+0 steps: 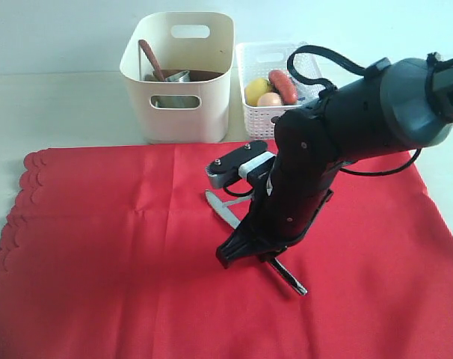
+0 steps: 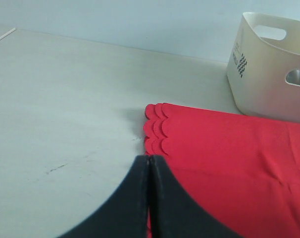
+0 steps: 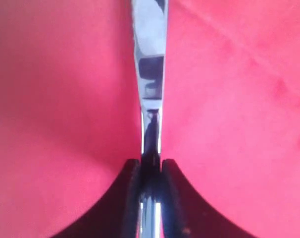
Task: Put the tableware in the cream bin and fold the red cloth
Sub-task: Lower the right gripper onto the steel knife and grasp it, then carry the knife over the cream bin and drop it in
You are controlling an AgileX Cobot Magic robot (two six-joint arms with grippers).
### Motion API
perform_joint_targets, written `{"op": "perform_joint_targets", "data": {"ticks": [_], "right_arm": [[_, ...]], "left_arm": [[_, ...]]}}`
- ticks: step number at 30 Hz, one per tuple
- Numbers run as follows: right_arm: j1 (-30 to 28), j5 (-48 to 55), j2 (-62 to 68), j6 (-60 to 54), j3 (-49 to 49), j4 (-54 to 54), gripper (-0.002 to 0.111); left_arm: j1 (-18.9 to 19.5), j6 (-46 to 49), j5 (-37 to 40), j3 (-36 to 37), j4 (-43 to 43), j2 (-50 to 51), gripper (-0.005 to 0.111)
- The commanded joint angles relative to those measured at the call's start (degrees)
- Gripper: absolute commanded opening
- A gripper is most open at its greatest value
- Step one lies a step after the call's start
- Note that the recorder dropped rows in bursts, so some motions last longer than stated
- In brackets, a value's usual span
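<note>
The red cloth (image 1: 122, 247) lies spread flat, its scalloped edge on the left. A steel table knife (image 1: 221, 210) lies on it near the middle. My right gripper (image 1: 250, 253) reaches down onto the knife and is shut on it. In the right wrist view the jaws (image 3: 151, 166) pinch the knife (image 3: 151, 74) just above the cloth (image 3: 66, 99). The cream bin (image 1: 183, 112) stands behind the cloth, holding a wooden spoon (image 1: 150, 58) and a steel cup (image 1: 178, 77). My left gripper (image 2: 150, 161) is shut and empty, pointing toward the cloth's scalloped corner (image 2: 157, 129). The bin (image 2: 269, 84) shows beyond it.
A white lattice basket (image 1: 267, 120) to the right of the bin holds a lemon (image 1: 256, 90), an egg (image 1: 269, 99) and a red sausage (image 1: 284, 86). My right arm (image 1: 361, 112) stretches over the cloth's right half. Pale table (image 2: 66, 99) lies left of the cloth.
</note>
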Motion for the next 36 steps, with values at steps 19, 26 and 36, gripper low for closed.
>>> {"op": "perform_joint_targets", "data": {"ticks": [19,26,36], "right_arm": [[0.15,-4.12,-8.30,-2.43,-26.22,-1.29,0.000],[-2.04,-13.10,5.45,-2.27,-42.33,-1.52,0.000],[-8.04,-19.40,17.16,-1.99,-48.18,-1.28,0.000]], "left_arm": [[-0.24,-0.20,-0.33,0.01,0.04,-0.34,0.000],[-0.24,-0.20,-0.33,0.01,0.04,-0.34,0.000],[-0.24,-0.20,-0.33,0.01,0.04,-0.34,0.000]]}}
